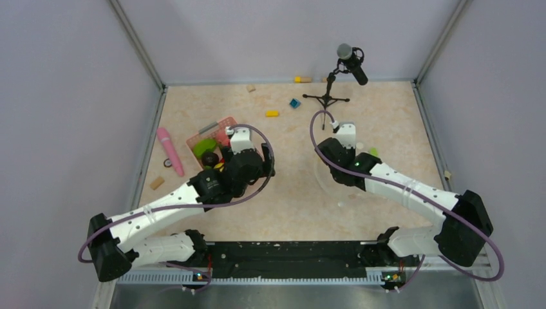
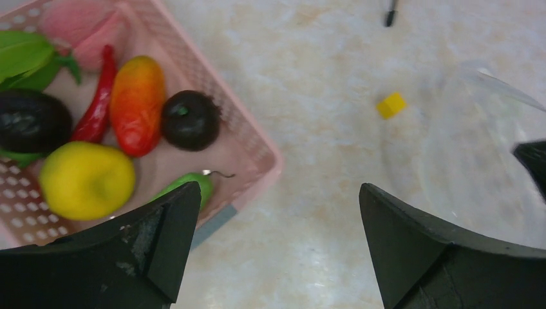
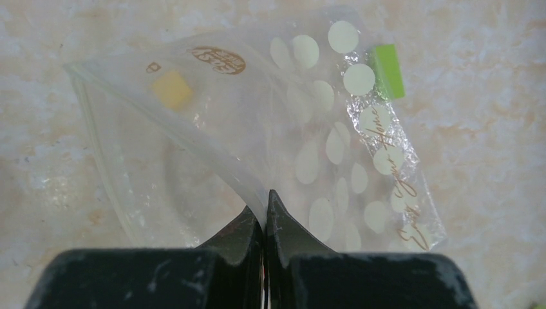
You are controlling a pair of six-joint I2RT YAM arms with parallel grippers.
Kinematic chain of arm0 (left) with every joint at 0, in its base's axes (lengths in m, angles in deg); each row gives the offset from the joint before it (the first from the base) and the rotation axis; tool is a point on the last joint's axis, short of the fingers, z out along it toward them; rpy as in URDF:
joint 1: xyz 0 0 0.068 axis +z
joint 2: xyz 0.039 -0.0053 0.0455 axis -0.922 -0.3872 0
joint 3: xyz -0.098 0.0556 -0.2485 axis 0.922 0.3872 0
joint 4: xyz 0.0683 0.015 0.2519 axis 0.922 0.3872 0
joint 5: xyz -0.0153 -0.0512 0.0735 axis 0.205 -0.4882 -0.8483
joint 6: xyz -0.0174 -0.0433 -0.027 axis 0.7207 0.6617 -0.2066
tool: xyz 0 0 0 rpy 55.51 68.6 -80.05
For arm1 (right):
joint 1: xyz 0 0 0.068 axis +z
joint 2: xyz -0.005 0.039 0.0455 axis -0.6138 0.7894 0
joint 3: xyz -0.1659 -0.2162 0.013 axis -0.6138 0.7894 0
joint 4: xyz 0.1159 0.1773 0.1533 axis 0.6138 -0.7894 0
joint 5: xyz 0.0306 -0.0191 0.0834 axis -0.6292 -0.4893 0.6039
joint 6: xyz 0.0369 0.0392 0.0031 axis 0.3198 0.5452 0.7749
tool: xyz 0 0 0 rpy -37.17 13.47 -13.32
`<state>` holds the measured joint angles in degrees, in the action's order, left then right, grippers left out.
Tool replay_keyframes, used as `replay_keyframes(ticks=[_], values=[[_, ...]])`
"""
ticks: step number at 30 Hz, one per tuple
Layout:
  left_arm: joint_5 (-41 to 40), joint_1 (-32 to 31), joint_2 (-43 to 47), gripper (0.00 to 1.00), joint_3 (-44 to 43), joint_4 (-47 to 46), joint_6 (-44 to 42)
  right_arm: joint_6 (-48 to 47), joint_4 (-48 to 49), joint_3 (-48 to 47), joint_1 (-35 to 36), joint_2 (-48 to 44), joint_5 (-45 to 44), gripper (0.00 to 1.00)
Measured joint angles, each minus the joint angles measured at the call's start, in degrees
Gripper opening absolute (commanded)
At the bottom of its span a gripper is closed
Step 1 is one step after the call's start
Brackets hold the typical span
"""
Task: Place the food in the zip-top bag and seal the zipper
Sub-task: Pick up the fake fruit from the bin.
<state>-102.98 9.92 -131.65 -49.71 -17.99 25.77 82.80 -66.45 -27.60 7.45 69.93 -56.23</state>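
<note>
The zip-top bag (image 3: 257, 129) is clear glossy plastic, the basket (image 2: 244, 129) pink plastic.

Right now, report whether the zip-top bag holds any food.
No food in it: the clear zip-top bag, pinched by the shut right gripper, shows none, and the food lies in the pink basket.

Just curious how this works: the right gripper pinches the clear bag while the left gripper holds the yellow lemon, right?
Not quite: the left gripper is open and empty; the yellow lemon lies in the pink basket, as the left wrist view shows. The right gripper does pinch the clear bag.
</note>
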Motion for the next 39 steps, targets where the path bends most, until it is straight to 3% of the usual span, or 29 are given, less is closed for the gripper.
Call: replay_keyframes(ticks=[7,17,24,39], values=[[-0.42,12.94,0.02,0.98,6.64,5.11,6.69,6.43,9.44,7.67,0.00,-3.34,3.15,0.00],[2.05,24.83,0.76,0.96,10.62,7.80,11.61,7.61,22.93,17.79,0.00,-13.11,7.56,0.00],[3.85,27.98,0.13,0.94,11.91,5.77,11.89,7.56,27.04,19.98,0.00,-13.55,9.62,0.00],[6.38,31.52,-10.40,0.91,11.82,3.13,12.33,7.98,30.12,20.68,0.00,-13.51,9.70,0.00]])
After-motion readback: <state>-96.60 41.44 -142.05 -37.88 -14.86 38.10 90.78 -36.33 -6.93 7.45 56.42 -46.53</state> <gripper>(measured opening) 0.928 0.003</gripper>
